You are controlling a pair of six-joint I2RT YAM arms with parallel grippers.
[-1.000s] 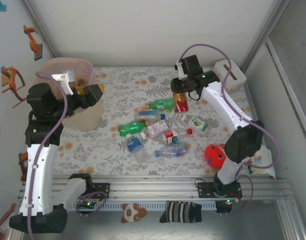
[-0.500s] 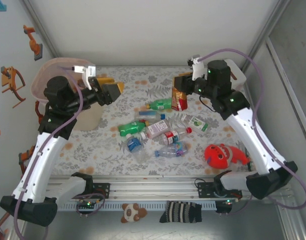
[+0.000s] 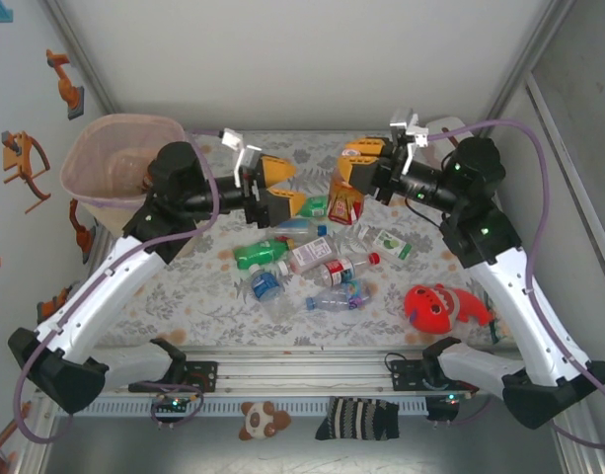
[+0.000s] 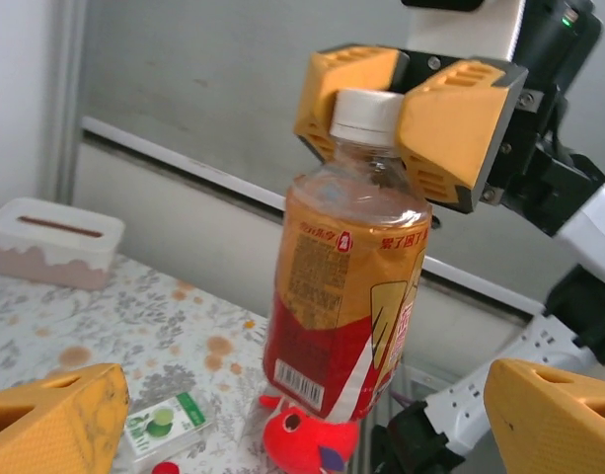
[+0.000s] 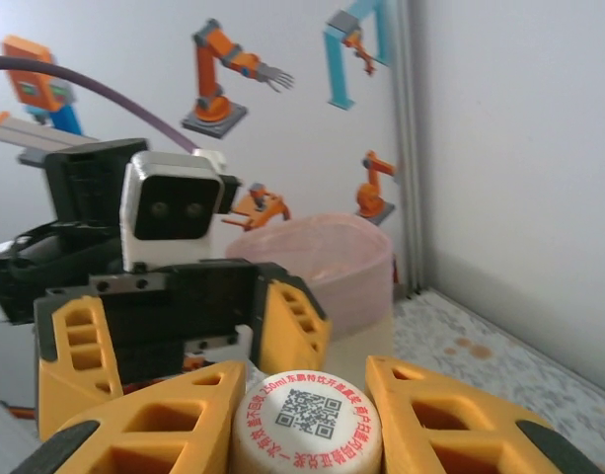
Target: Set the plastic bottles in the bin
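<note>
One bottle (image 4: 346,296) is up in the air, orange and red label, hanging upright over the table (image 3: 184,286). The right pincer (image 4: 369,114) has it clenched by the white cap (image 5: 307,420), pinched from both sides. Facing it, the left pincer (image 3: 288,190) is spread wide and holds nothing. The hanging bottle is just ahead of its fingers (image 4: 55,420) and not touching them. Down below, the other bottles (image 3: 302,259) lie in a loose heap mid-table, clear and green, with red, blue and white caps. The bin (image 3: 114,163) stands at the far left corner, well apart from the raised bottle. A red toy (image 3: 435,304) lies on the right side of the table, nearer the arms' bases. A tissue box (image 4: 50,242) sits by the far wall.
</note>
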